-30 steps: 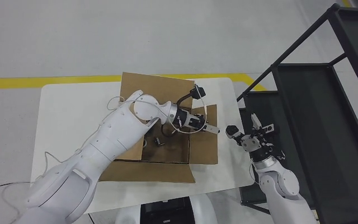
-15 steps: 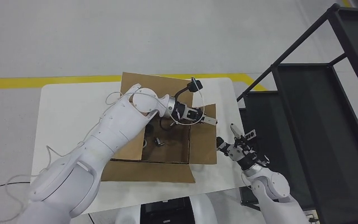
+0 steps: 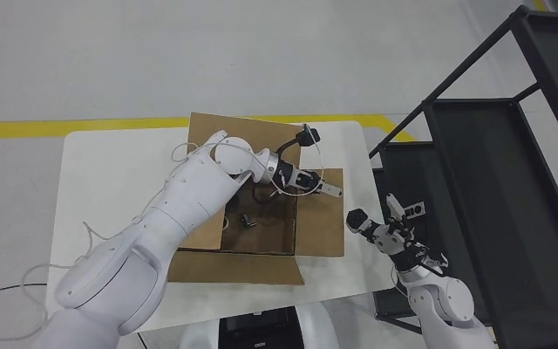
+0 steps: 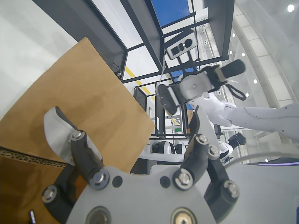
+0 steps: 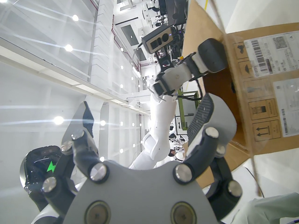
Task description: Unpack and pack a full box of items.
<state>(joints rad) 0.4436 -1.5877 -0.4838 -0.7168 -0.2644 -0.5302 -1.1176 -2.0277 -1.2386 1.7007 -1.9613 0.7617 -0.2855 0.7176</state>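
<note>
Right gripper (image 3: pixel 377 215): drawn back slightly toward the table (image 3: pixel 122 174) edge since a moment ago, fingers spread wide, empty.
Left gripper (image 3: pixel 328 187): above the right flap (image 3: pixel 318 229), spread open, holding nothing.
Box (image 3: pixel 279 230): on the table, flaps out; one small dark item (image 3: pixel 248 220) inside.
Progress: unpacking seems barely begun, with repacking probably ahead.

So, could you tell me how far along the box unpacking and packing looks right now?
Done: the box has its flaps open. In hand: nothing; the left gripper hovers over a side flap, the right gripper beside the box, both with fingers open. Left: a small dark item lies on the box floor, so moving items seems mostly ahead.
</note>
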